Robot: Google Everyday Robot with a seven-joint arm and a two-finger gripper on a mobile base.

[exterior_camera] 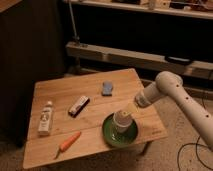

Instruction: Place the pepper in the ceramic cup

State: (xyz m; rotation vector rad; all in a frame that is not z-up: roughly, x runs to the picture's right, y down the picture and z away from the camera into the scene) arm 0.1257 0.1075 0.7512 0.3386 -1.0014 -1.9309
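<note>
The pepper (70,141), slender and orange-red with a thin stem, lies on the wooden table (60,95) near its front left edge. The ceramic cup (122,121), pale beige, stands upright on a green saucer (111,135) at the front right of the table. My gripper (130,108) reaches in from the right on the white arm (170,87) and hovers just above and behind the cup's rim, far from the pepper. Nothing shows in it.
A white bottle (46,118) lies at the table's left. A dark wrapped bar (79,105) lies in the middle and a blue sponge (107,88) farther back. A low shelf (140,57) and a dark cabinet (30,45) stand behind the table.
</note>
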